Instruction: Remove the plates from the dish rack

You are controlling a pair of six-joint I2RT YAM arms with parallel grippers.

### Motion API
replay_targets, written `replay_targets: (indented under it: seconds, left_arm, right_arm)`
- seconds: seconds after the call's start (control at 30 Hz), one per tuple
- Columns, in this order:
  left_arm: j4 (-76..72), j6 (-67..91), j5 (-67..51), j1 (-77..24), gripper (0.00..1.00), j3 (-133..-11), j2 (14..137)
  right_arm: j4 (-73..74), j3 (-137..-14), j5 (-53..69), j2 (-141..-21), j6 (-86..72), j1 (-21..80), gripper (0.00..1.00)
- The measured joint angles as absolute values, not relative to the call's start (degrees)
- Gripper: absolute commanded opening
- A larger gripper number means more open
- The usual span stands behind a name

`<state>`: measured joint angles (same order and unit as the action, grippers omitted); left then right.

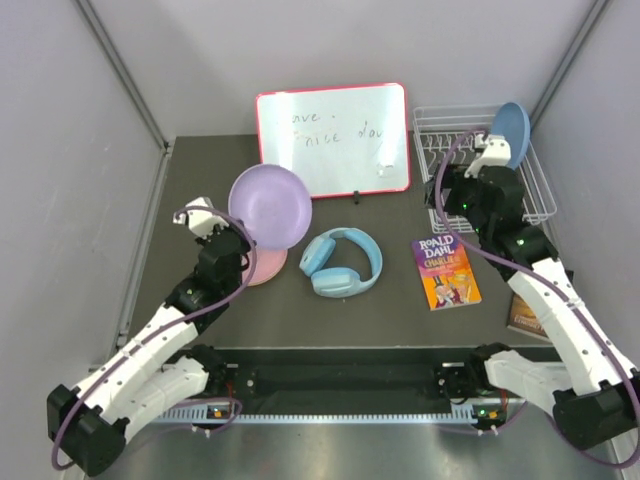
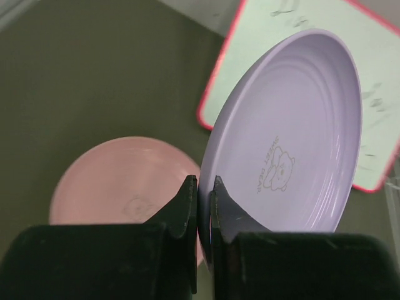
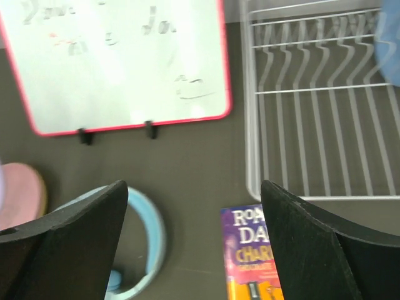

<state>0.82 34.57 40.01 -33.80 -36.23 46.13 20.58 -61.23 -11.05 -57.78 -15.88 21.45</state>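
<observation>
Clamps lavender plate [image 2: 294,137] by its rim in left pincer [image 2: 203,187], tilted above pink plate [image 2: 119,181] flat on bench [image 1: 400,300]. Spreads right pincer [image 3: 194,187] wide, grasping nothing, near dish rack [image 3: 312,125] with light blue plate [image 1: 512,132] upright inside.

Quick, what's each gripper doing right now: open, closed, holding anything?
Left gripper: closed on the purple plate.
Right gripper: open, holding nothing.
</observation>
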Motion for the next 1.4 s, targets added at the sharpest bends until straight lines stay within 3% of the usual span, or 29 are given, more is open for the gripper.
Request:
replay_targets:
  seconds: [0.27, 0.47, 0.73, 0.77, 0.83, 0.87, 0.9, 0.97, 1.0, 1.4]
  left_arm:
    - [13.17, 37.47, 46.89, -27.86, 0.00, -31.66, 45.12]
    - [14.72, 37.41, 42.28, -17.87, 0.00, -27.31, 43.44]
    - [12.40, 37.56, 35.55, -15.46, 0.01, -24.97, 46.57]
    - [11.46, 37.76, 34.76, -15.40, 0.14, -24.62, 47.13]
    - [9.76, 38.04, 33.01, -15.11, 0.29, -24.40, 48.29]
    - [8.86, 38.04, 31.97, -15.05, 0.46, -24.36, 48.99]
    - [7.99, 38.04, 30.59, -15.00, 0.71, -24.34, 49.80]
    - [7.20, 37.69, 28.56, -15.00, 0.83, -24.18, 51.33]
    - [6.90, 37.87, 27.49, -15.00, 0.99, -24.10, 51.90]
    - [8.84, 37.08, 25.91, -15.03, 0.99, -26.52, 49.21]
  right_arm:
    - [22.20, -66.78, -11.84, -63.79, -11.64, 9.72, 0.87]
    - [22.22, -71.11, -8.86, -67.31, -10.44, 3.29, 0.87]
    - [22.24, -74.94, -6.72, -72.79, -9.54, -2.42, 0.87]
    - [22.15, -75.61, -6.72, -74.00, -9.41, -3.09, 0.87]
    - [22.09, -76.90, -6.70, -76.16, -9.19, -4.34, 0.88]
    - [21.98, -77.45, -6.59, -77.49, -9.15, -4.95, 0.88]
    - [22.06, -78.08, -6.52, -78.70, -9.15, -5.56, 0.88]
    - [22.15, -79.09, -6.48, -81.03, -9.15, -6.63, 0.88]
    - [22.17, -79.37, -6.48, -81.82, -9.17, -6.92, 0.88]
    - [22.24, -92.05, -13.80, -95.22, -4.19, -7.90, 0.88]
